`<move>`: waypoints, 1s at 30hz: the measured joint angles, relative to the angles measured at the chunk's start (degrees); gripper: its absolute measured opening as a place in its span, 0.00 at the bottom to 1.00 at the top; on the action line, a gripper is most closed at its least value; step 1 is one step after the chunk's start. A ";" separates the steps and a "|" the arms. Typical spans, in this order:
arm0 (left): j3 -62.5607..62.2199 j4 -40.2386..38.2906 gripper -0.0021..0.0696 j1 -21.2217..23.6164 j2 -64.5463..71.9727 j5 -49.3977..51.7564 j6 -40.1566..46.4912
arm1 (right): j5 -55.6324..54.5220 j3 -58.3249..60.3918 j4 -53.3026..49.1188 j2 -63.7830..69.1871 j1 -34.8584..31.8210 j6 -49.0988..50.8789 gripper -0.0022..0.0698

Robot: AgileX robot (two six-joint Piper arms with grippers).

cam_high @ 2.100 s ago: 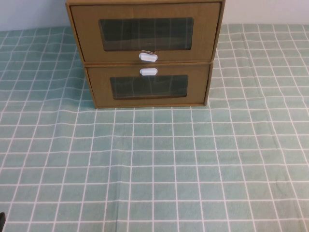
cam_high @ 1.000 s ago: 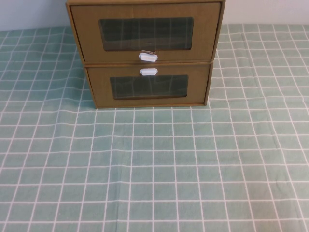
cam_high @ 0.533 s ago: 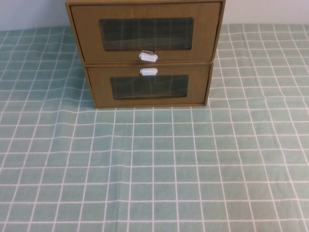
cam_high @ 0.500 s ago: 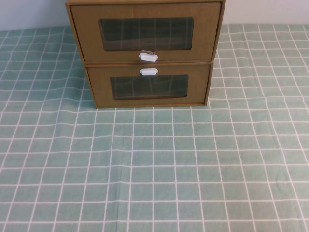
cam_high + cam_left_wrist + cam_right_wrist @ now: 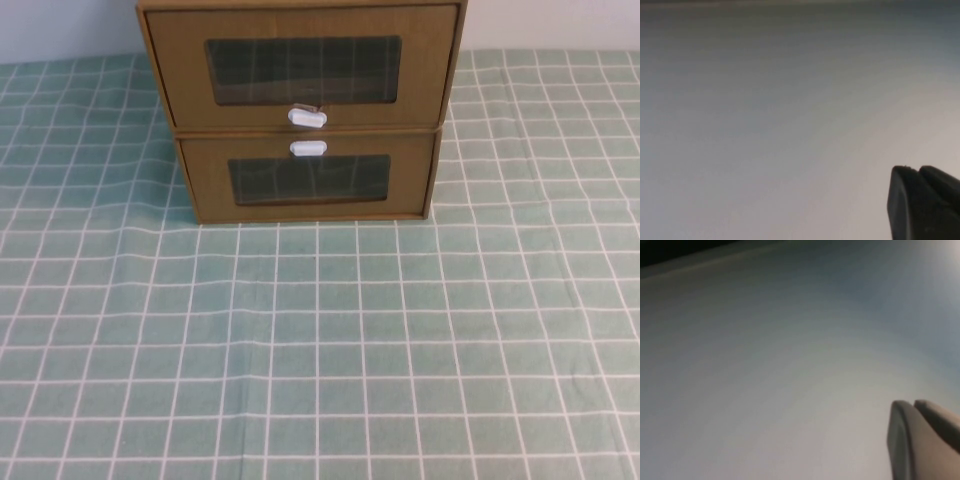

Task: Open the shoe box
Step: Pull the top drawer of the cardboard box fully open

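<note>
Inspector: Position of the shoe box (image 5: 250, 115)?

Onlooker: Far side of the table, about the middle, on the green checked tablecloth (image 5: 320, 350), with the pale wall (image 5: 60, 30) behind it. It is two brown units, one stacked on the other, and the top one is a little wider. Each front has a dark pane and a white pull. The upper handle (image 5: 307, 117) sits just under the upper window (image 5: 302, 70), and the lower handle (image 5: 307, 148) sits just above the lower window (image 5: 308, 180). The two pulls are close, one over the other. Both fronts sit flush and shut, so the box is not yet opened.

Inspector: Change against the earlier pictures?

Onlooker: One item. In the oldest overhead picture a small dark sliver showed at the near left corner, and it has since gone. The box, the pulls and the cloth stand as they did.

Inspector: Grippers?

Onlooker: Neither arm shows from above. The left gripper (image 5: 917, 172) appears only in its own wrist view, its dark fingertips pressed together and holding nothing, against a plain pale grey blur. The right gripper (image 5: 913, 407) also shows only in its wrist view, with pale fingertips together, nothing held, and the same blank background. I cannot tell how far either stands from the box.
</note>
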 joint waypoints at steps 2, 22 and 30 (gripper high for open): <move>-4.25 -0.13 0.02 0.00 1.89 6.15 -0.11 | 3.10 -3.12 0.23 2.92 0.00 1.21 0.01; -32.09 -6.47 0.02 0.00 44.67 45.41 -1.67 | 43.71 -21.73 -9.14 29.14 0.00 8.09 0.01; -32.09 -14.77 0.02 0.00 53.94 48.70 -1.67 | 49.83 -21.86 -13.70 37.07 4.99 2.60 0.01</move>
